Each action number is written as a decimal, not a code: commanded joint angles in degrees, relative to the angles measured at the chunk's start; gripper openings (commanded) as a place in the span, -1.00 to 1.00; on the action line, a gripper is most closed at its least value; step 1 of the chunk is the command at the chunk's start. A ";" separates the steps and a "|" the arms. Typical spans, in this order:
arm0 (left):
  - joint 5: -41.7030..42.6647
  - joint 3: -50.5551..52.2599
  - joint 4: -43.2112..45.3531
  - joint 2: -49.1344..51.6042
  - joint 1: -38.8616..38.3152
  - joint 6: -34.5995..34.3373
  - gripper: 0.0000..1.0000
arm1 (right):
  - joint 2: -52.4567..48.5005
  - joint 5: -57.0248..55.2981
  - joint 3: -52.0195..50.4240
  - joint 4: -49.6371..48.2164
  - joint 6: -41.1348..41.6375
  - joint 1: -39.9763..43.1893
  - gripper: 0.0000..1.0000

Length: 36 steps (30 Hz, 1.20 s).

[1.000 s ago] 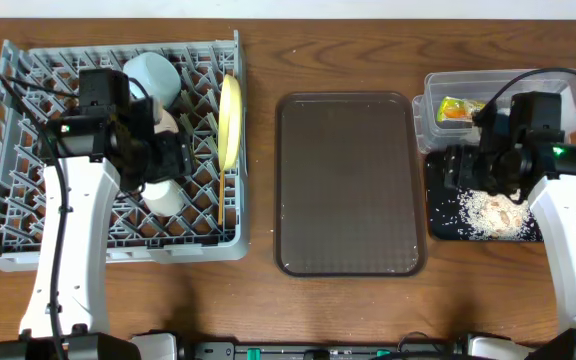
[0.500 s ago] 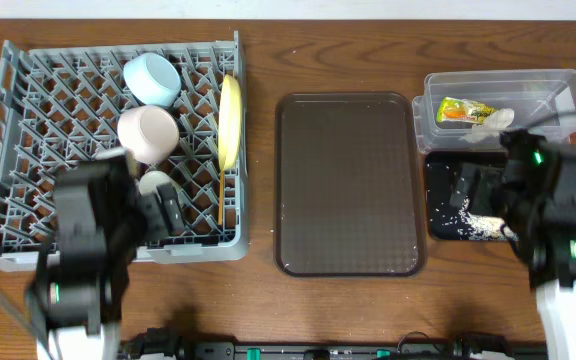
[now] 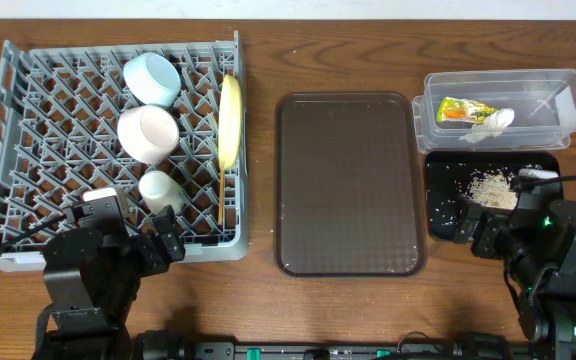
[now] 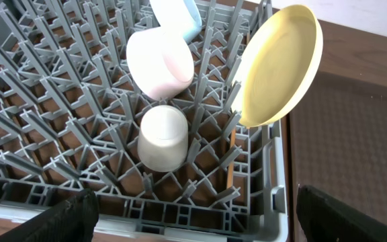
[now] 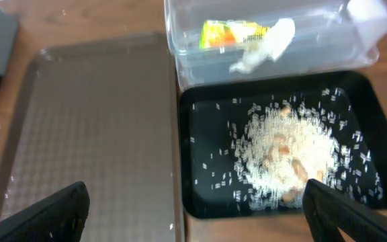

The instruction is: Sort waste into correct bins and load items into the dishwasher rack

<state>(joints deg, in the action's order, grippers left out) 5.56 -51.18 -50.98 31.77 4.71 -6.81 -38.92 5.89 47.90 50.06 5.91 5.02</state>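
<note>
The overhead view looks straight down from high above the tabletop (image 3: 268, 60) and takes in everything: the dishwasher rack (image 3: 28, 150) at left, the brown serving tray (image 3: 348, 180) in the middle, the clear tub (image 3: 538, 125) and black tray (image 3: 440, 175) at right, and the left arm (image 3: 88, 285) and right arm (image 3: 558, 265) at the lower edge. The left wrist view sits much nearer, tilted down over the rack's near right corner toward the yellow plate (image 4: 277, 67), with a strip of the serving tray at its right. The right wrist view, slightly blurred, looks down closely on both bins, the serving tray filling its left half. That tray shows in all three views.
</note>
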 commanded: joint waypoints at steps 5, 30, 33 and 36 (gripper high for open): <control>-0.92 0.39 0.07 0.07 -0.07 0.52 0.91 | 0.13 -0.50 -0.39 4.04 0.44 -0.22 0.99; -0.92 0.39 0.07 0.07 -0.07 0.52 0.93 | 31.47 0.04 -26.53 -24.65 -1.27 -5.57 0.98; -0.92 0.39 0.07 0.07 -0.07 0.52 0.93 | 36.74 0.42 -33.99 -34.71 -1.25 -5.57 0.98; -0.92 0.39 0.07 0.07 -0.07 0.52 0.93 | 38.64 0.31 -39.93 -44.39 -1.31 -5.60 0.98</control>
<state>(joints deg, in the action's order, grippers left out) 5.56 -51.00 -50.98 31.79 4.71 -6.83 -1.85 5.85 11.88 9.96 5.13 -0.10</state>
